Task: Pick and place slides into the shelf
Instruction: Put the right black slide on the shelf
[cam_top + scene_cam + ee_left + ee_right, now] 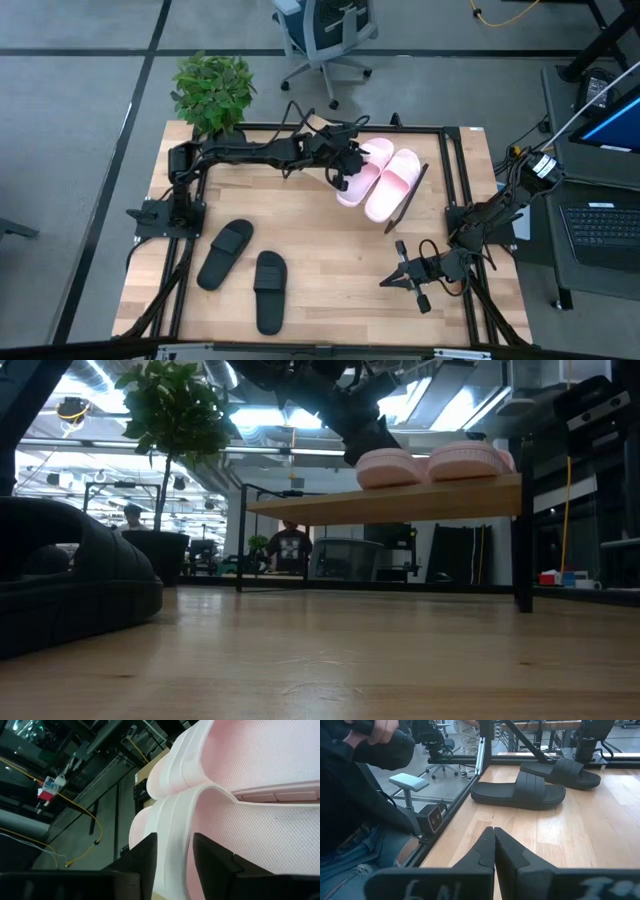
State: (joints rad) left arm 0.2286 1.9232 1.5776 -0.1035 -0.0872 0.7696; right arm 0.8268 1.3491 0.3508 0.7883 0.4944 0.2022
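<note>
Left gripper point(347, 165) part open at pink slide's point(358, 172) strap, slide resting on shelf point(400, 500) beside its pair point(392, 184); right gripper point(400, 280) closed, idle near tabletop's right edge.

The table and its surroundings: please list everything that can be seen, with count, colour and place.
pale pink slide sandals: two, pink, side by side on the shelf.
black slide sandals: two, black, on the tabletop, near left part.
slanted light-wood shelf: one, on black legs, far right part.
wooden tabletop: one, light wood, black frame.
potted plant: one, green, far left corner.
office chair: one, grey, beyond table.
laptop: one, dark, right of table.
left claw: part open at a pink sandal's strap.
right claw: shut, empty, near right part.
</note>
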